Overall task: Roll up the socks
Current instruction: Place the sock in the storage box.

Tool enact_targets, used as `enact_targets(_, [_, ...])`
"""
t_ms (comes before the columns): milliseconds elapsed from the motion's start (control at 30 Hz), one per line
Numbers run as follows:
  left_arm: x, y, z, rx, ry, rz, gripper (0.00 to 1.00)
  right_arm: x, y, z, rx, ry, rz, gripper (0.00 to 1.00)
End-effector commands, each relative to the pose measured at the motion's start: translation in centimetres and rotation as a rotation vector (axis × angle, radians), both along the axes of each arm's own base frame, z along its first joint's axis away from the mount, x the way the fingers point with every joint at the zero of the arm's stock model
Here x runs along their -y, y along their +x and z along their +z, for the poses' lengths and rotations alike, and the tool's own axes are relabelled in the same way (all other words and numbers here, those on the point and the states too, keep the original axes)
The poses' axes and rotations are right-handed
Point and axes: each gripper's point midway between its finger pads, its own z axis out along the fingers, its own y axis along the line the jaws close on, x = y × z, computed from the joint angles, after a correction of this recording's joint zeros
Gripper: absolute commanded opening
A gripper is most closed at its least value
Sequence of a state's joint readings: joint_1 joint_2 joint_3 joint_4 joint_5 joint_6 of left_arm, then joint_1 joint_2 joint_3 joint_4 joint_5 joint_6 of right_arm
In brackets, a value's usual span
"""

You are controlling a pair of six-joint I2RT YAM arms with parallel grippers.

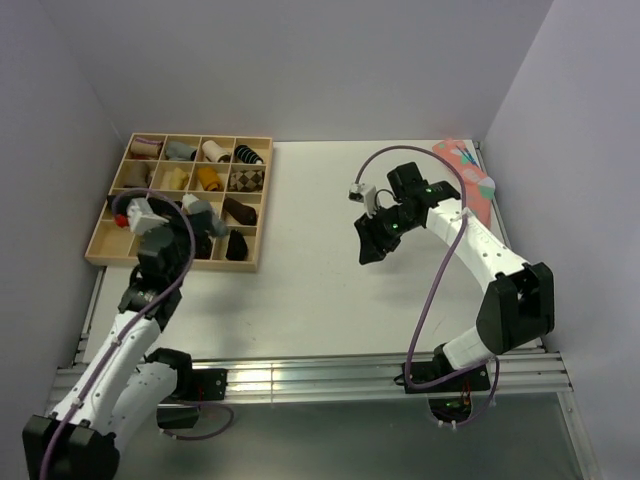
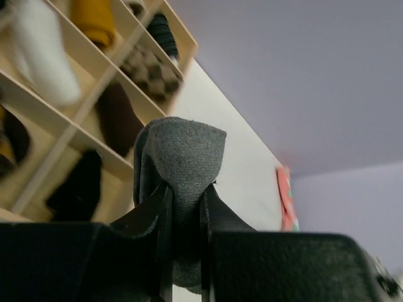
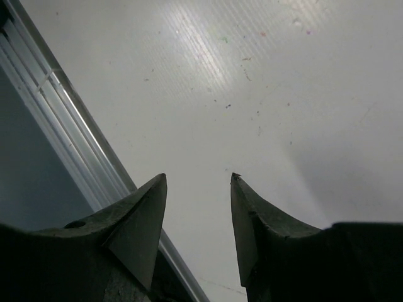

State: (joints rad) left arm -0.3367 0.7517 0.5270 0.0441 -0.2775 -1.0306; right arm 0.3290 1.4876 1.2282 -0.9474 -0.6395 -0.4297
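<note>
The left hand (image 2: 184, 192) pinches a rolled charcoal-grey sock (image 2: 182, 148) between narrowed jaws, poised over the wooden divided tray (image 1: 100, 250) where other sock rolls (image 1: 205, 178) sit; the right hand (image 3: 198, 179) hangs part-open and empty above the white desk (image 3: 252, 75). The jaws bite only a slim fold, so a careless release could let the roll unfurl or land astride a divider

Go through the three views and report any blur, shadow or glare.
Left wrist: the grey sock is sharp, the wooden tray behind it is out of focus. Right wrist: the right gripper is dark against the bright table, a soft shadow at right. Top external: even light, mild glare on the aluminium rail.
</note>
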Motion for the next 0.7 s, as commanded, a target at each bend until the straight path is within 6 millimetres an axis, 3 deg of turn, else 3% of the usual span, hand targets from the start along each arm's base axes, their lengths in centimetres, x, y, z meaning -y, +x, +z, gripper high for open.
enact_targets(0, [-4.2, 1.7, 2.1, 0.011, 0.058, 0.051, 0.0, -0.2, 1.4, 3.1, 0.139, 0.029, 0.032, 0.52])
enact_targets(33, [-5.3, 2.3, 1.8, -0.004, 0.057, 0.069, 0.0, -0.2, 1.6, 3.1, 0.146, 0.03, 0.036, 0.52])
enact_targets(67, [-8.0, 2.9, 2.4, 0.015, 0.06, 0.139, 0.0, -0.2, 1.8, 3.1, 0.157, 0.03, 0.045, 0.52])
enact_targets(167, [-12.8, 4.5, 2.9, 0.016, 0.072, 0.252, 0.0, -0.1, 1.9, 2.2, 0.156, 0.016, 0.065, 0.52])
enact_targets(267, [-15.8, 5.9, 1.6, -0.004, 0.081, 0.315, 0.0, 0.0, 2.2, 1.3, 0.151, -0.001, 0.078, 0.52])
enact_targets(400, [-18.0, 7.8, 0.4, -0.016, 0.115, 0.336, 0.0, -0.2, 2.2, 0.7, 0.145, 0.006, 0.088, 0.52])
enact_targets(433, [-18.8, 8.4, -1.0, -0.053, 0.122, 0.346, 0.0, -0.1, 2.2, 0.6, 0.142, 0.005, 0.088, 0.51])
enact_targets(667, [-24.7, 8.4, -3.7, -0.081, 0.137, 0.387, 0.0, 0.0, 2.5, 0.5, 0.164, -0.008, 0.085, 0.51])
